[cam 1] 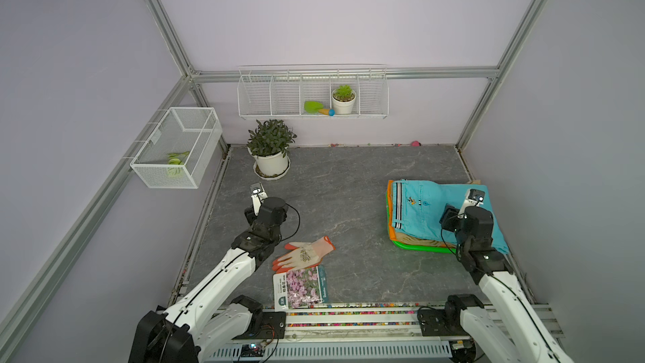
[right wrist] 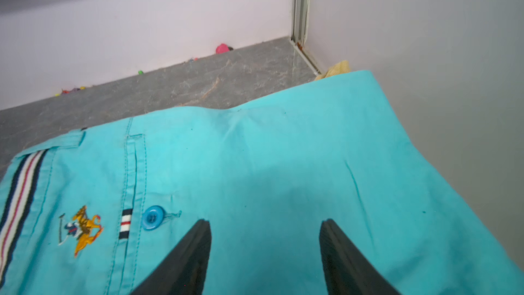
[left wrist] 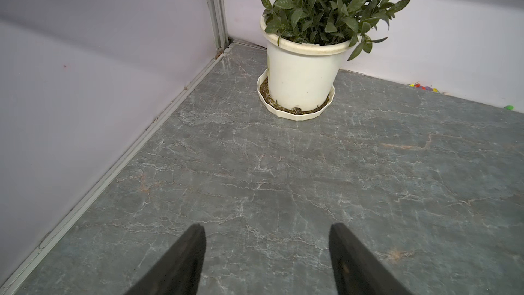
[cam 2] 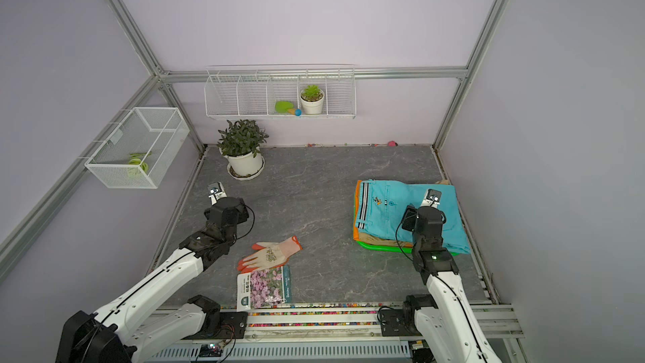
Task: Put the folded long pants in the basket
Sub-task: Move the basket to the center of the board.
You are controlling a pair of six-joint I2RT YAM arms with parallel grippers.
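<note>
left pincer (left wrist: 266, 227) spread empty over the tabletop (left wrist: 283, 180), right pincer (right wrist: 265, 222) spread empty over turquoise pants (right wrist: 283, 151); only in both top views is the green basket (cam 1: 415, 248) visible beneath them, at right.

The flower packet (cam 1: 303, 287) bears print, too small to read.

The whole tabletop (cam 1: 349, 183) is viewed from high above its near edge in both top views, facing the far wall (cam 1: 331, 29). The potted plant (left wrist: 300, 80) at far left is shared with the low left wrist view; the turquoise pants (right wrist: 283, 166), filmed closely, with the right.
</note>
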